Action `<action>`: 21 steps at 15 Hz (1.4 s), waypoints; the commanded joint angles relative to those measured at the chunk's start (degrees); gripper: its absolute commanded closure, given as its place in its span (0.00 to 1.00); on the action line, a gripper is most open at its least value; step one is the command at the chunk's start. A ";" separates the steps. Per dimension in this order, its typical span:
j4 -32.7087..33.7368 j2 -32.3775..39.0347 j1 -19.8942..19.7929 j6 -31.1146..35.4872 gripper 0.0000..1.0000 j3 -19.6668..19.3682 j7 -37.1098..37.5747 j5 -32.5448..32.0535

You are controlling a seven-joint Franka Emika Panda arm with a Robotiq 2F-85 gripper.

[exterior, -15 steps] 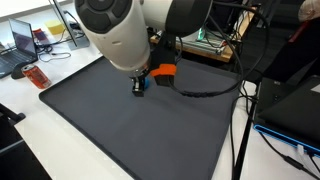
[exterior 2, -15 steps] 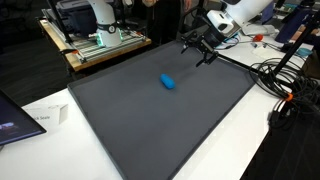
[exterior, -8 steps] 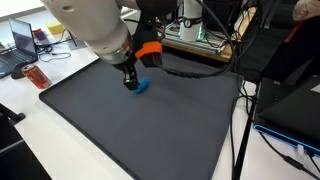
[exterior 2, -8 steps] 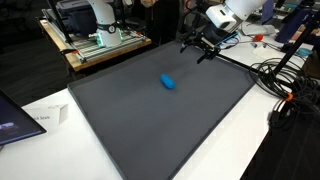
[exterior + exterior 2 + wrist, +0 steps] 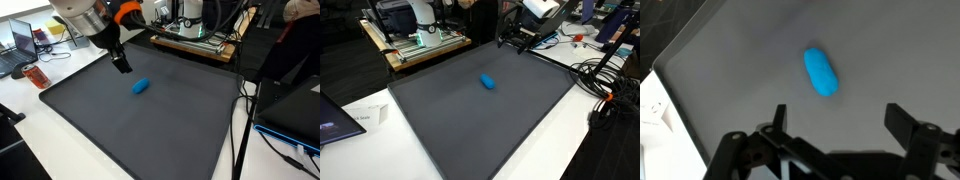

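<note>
Exterior view: small bright-blue capsule-shaped object [image 5: 141, 86] lies on its side on the dark grey rubbery mat [image 5: 150, 135], well inside the mat's edges, nothing touching it. Black two-finger gripper [image 5: 121, 64] hangs in the air above the mat, tips pointing down, between the capsule and the mat's far corner; clear air under it. Exterior view from across the bench: capsule [image 5: 488, 82] sits near the mat's [image 5: 470, 130] middle; gripper [image 5: 513, 41] is over the mat's far edge, well apart from the capsule, and its two fingers can be seen spread open. Wrist view: capsule [image 5: 821, 72] lies lengthwise on bare mat [image 5: 730, 60], beyond the fingertips; gripper [image 5: 837, 122] has its two fingers spread wide, one finger [image 5: 777, 116] on each side of the frame, with only mat between them. Holding nothing. Judgement: this is the stand-off stage, hand empty and raised, capsule untouched. A pick from here would call for bringing the hand back over the middle of the mat, squaring the fingers across the capsule's narrow width, and lowering until the tips nearly meet the mat before closing; the rounded shape could roll if struck on one side first.
</note>
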 commanded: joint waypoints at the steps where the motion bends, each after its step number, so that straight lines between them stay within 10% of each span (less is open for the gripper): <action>1: -6.12 -5.61 -2.65 1.40 0.00 0.67 -8.86 3.40; 21: -33.60 -22.43 -16.69 18.99 0.00 0.90 -59.07 16.57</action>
